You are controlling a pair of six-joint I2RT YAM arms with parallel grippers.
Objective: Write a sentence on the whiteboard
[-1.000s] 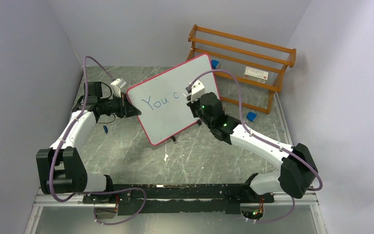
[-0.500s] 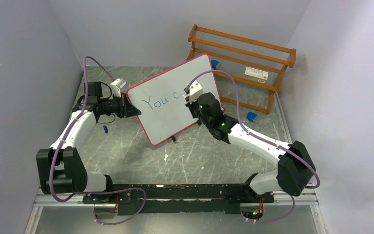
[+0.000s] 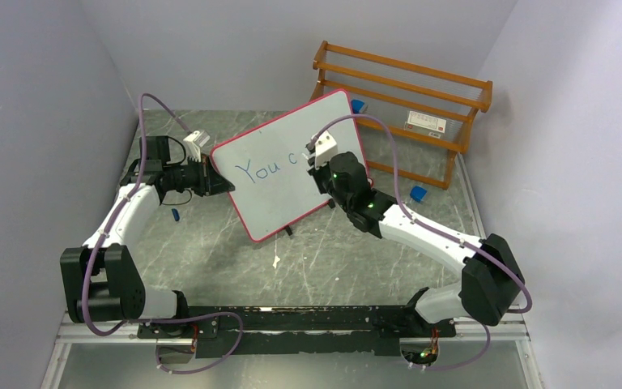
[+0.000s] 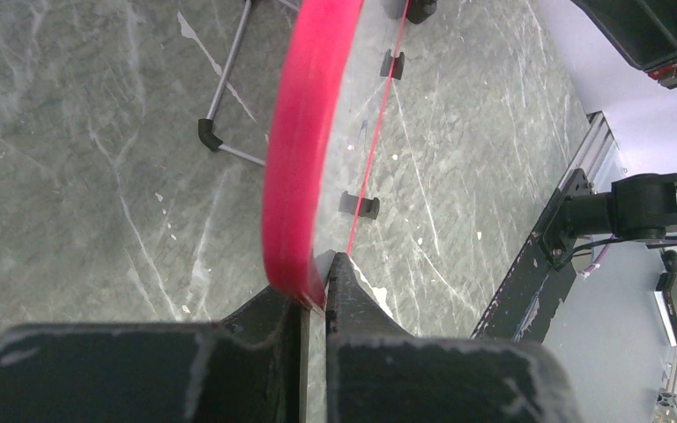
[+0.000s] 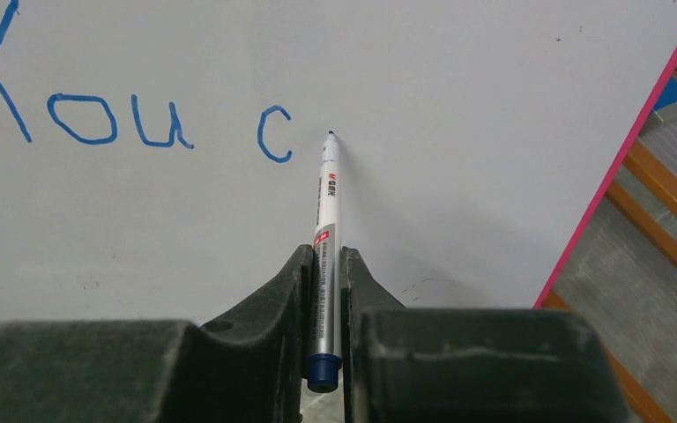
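**Robot laboratory test cell, seen from above.** Plain grey walls close in three sides of a table with a grey stone-pattern top. An aluminium profile runs along the near edge and carries a black bar. Two arms are bolted to this bar, left and right. Purple cables loop in the open along the arms, and green lights glow on the right one. A wooden rack leans at the back wall. A whiteboard stands between the arms.
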